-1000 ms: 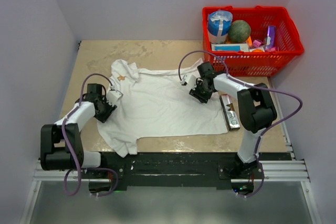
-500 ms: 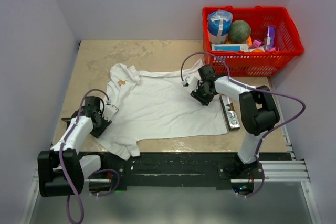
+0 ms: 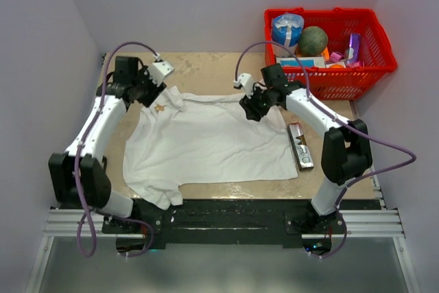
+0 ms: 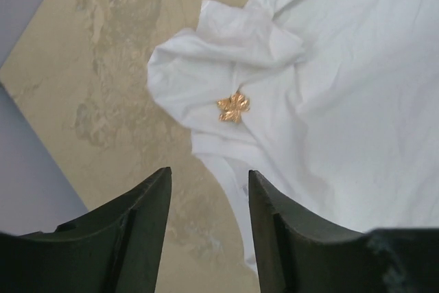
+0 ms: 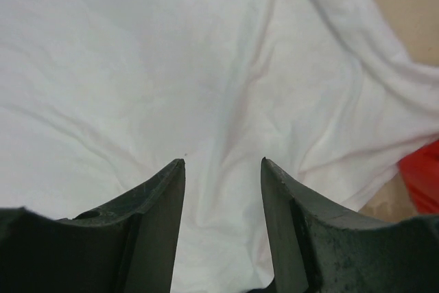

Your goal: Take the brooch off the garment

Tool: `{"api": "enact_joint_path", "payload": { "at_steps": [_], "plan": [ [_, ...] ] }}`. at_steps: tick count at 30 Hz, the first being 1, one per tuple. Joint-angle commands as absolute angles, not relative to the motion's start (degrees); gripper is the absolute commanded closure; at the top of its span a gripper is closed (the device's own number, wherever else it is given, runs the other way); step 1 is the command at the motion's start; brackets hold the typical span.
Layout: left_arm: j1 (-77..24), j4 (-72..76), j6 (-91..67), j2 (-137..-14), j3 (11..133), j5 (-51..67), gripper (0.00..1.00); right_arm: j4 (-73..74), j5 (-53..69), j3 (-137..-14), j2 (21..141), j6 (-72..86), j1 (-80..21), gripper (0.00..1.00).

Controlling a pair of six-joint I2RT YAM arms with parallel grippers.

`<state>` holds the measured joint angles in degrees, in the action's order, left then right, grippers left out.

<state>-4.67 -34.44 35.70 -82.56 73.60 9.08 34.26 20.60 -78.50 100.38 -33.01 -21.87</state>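
1. Spotting the brooch (image 4: 233,107): it is lying pinned beside the collar fold of the garment (image 3: 212,142), at the shirt's far-left corner on the desk (image 3: 206,66), with nothing touching it.
2. Left end effector (image 4: 208,173) is hovering just short of it, fingers parted, gripping nothing.
3. Right end effector (image 5: 221,162) is hanging over the far-right shoulder cloth, likewise spread and empty.
4. Judging the approach: left should be centring over the star and pinching metal only, right pressing cloth down against lifting.
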Motion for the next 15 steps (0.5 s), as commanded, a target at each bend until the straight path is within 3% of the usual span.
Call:
{"api": "enact_joint_path", "payload": {
  "at_steps": [1, 7, 15],
  "plan": [
    [-5.4, -34.9, 31.7, -95.9, 83.0, 11.2, 0.5, 29.4, 26.0, -86.5, 104.7, -27.5, -24.1, 0.48],
    [-3.4, -31.2, 23.8, -103.8, 86.8, 15.3, 0.58, 32.9, 22.2, -96.8, 109.7, -26.7, -26.9, 0.48],
    [-1.3, -30.5, 13.6, -112.6, 92.2, 14.8, 0.58, 39.8, 21.1, -106.3, 115.6, -28.2, -26.9, 0.5]
  ]
}}
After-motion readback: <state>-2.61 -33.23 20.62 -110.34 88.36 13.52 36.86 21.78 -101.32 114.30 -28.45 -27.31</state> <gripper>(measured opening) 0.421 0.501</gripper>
